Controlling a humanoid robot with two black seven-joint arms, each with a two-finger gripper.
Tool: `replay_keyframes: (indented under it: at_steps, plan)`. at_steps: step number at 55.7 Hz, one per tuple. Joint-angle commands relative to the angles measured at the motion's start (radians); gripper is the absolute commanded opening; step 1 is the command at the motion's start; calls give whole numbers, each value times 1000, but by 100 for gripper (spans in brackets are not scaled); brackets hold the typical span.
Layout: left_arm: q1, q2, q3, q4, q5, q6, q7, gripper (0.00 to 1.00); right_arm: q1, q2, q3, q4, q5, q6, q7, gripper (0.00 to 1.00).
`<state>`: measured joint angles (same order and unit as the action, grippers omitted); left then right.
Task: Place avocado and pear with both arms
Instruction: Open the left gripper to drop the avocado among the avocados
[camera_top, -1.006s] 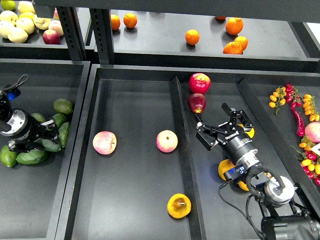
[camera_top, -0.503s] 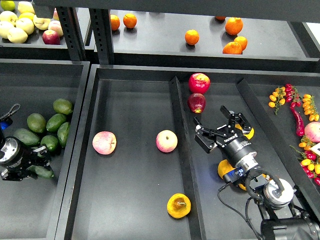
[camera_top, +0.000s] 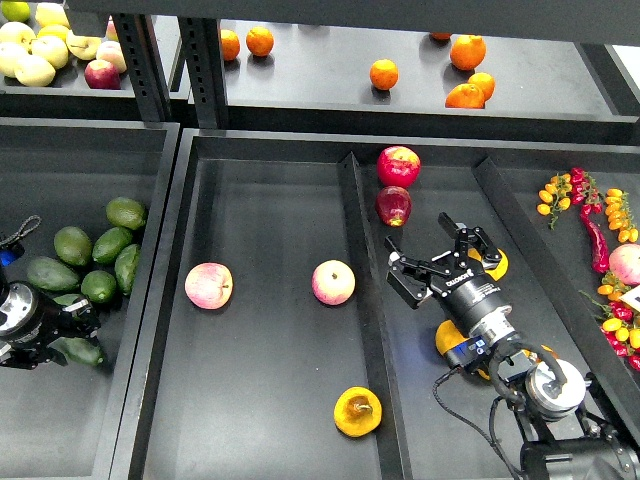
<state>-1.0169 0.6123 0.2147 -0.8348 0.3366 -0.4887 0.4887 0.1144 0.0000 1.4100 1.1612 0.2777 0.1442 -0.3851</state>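
Several dark green avocados lie in a pile in the left bin. My left gripper is at the bin's lower left, just below the pile. One avocado lies right at its dark fingers, and I cannot tell if they grip it. The yellow-orange pear with a brown stem lies at the front of the middle tray. My right gripper is open and empty, above the right compartment, up and to the right of the pear.
Two pink apples lie in the middle tray. Two red apples lie beyond my right gripper. Yellow fruit sits beside and under the right arm. A raised divider separates the trays. Oranges lie on the back shelf.
My left arm has drawn back down and to the left, off the avocado pile, uncovering more avocados. My right gripper has shifted only slightly and stays open.
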Motion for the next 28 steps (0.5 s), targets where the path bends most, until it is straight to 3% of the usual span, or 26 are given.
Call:
replay_keyframes:
  at_steps: [1, 7, 19, 28]
  plan:
    - [-8, 3, -1, -9, 1, 0, 0, 92, -1, 0, 0, 0, 0, 0, -1, 100]
    - [-17, 7, -24, -17, 1, 0, 0, 98, -1, 0, -6, 0, -2, 0, -1, 100]
    - [-40, 29, -95, -40, -7, 0, 0, 99, -1, 0, -14, -1, -2, 0, -3, 100]
    - [-39, 50, -274, -56, -82, 0, 0, 99, -13, 0, -26, -5, 0, 2, -8, 100]
